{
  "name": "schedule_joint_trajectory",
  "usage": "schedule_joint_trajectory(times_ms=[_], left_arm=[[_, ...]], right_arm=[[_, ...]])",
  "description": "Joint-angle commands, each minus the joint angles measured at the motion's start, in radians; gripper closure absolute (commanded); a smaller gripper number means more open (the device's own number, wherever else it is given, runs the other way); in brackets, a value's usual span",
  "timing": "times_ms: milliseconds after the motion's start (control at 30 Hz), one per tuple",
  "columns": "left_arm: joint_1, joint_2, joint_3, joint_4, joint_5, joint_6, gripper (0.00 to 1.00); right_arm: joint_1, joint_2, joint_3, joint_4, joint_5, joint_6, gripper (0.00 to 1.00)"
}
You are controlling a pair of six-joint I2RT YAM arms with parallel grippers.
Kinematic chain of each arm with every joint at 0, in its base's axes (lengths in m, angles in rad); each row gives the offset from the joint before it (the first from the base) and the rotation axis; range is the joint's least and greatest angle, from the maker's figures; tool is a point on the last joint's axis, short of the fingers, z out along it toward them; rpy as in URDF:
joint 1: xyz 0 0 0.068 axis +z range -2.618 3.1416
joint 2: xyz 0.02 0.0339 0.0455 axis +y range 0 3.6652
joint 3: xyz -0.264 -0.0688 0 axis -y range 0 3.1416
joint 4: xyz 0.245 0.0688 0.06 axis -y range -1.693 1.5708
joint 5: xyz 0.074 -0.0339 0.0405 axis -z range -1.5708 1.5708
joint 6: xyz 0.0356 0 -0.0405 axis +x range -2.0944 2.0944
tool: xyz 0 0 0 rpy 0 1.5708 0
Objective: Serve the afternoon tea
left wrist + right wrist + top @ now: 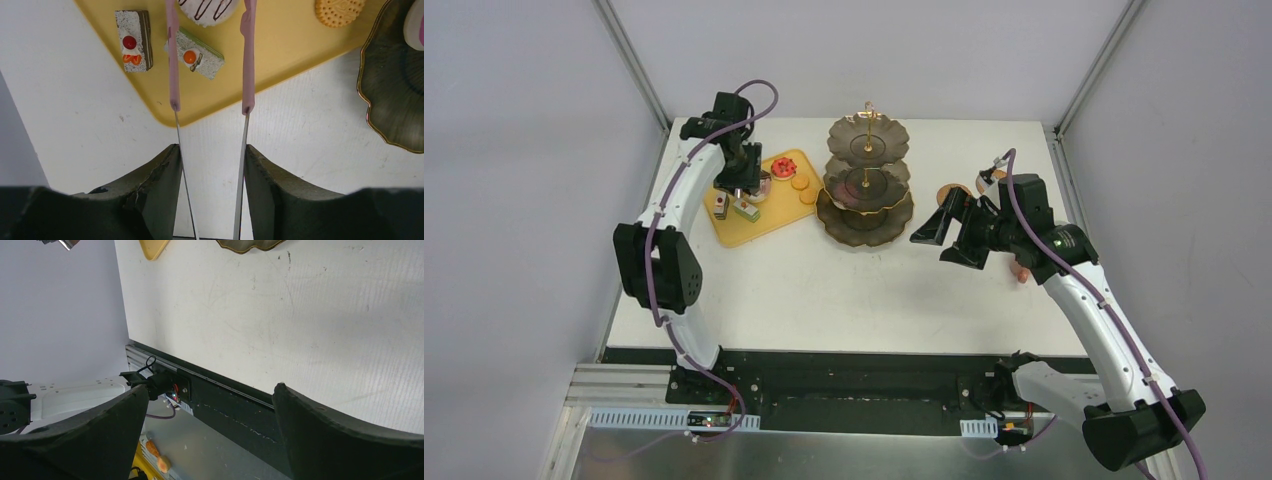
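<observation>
We find the left gripper (210, 150) with its fingers (162, 170) narrowed on a pair of pink-tipped tongs (172, 65), evidently so the cakes are lifted without direct contact. The tongs reach over the yellow tray (295, 55) and appear to straddle the round iced cake (205, 10); their tips are out of view. The three-tier stand (867, 180) sits just beside the tray. The right gripper (946, 242) hovers over the surface (824, 300) beyond the stand, fingers wide, holding nothing.
</observation>
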Motion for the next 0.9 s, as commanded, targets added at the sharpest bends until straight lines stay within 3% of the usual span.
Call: schedule_joint_trajectory(times_ms=[0,867], left_arm=[[0.009,0.011,0.053,-0.017,0.015,0.033,0.53],[0.018,0.089,0.083,-0.033,0.035,0.035,0.52]], right_arm=[[-0.006,0.003,0.016,0.007,0.006,0.009,0.01],[-0.007,0.000,0.015,0.002,0.008,0.009,0.01]])
